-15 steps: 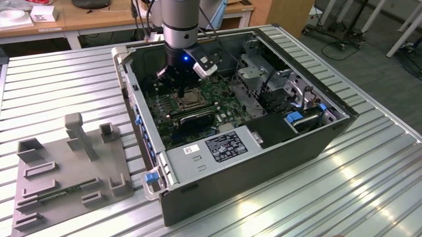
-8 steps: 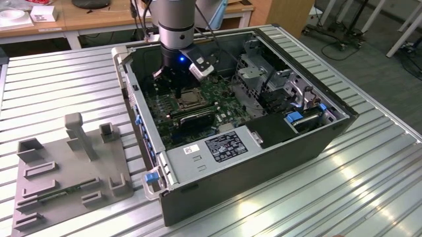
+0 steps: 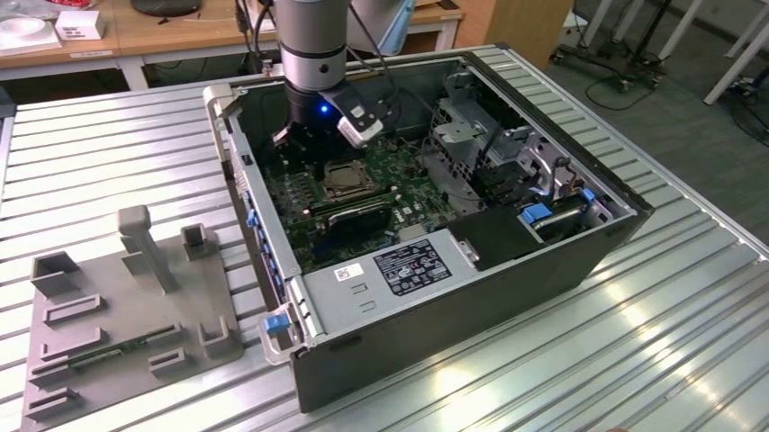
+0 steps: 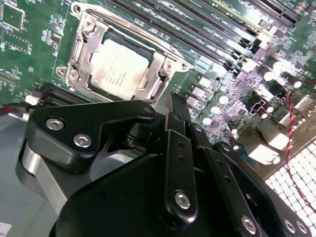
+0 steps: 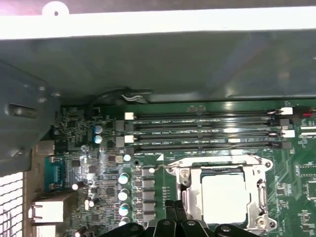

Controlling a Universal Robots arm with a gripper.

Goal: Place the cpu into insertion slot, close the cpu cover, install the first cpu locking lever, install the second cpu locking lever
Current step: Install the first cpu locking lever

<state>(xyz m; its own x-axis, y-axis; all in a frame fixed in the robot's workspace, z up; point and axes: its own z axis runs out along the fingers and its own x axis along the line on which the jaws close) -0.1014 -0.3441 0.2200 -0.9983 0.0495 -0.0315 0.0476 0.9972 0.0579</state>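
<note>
Ribbed metal table [image 3: 673,342], wooden desks [image 3: 180,31] behind

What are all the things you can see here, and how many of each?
table: one, silver slats, under everything.
computer case: one, black, open, on table.
fixture tray: one, grey, exterior view's left.
motherboard: one, green, inside case.
cpu: one, silvery, seated on motherboard.
cpu cover: one, silver frame, around cpu.
memory slots: eight, black, beside cpu.
arm: one, grey, reaching into case.
gripper: one, black, shut, empty, near cpu.
</note>
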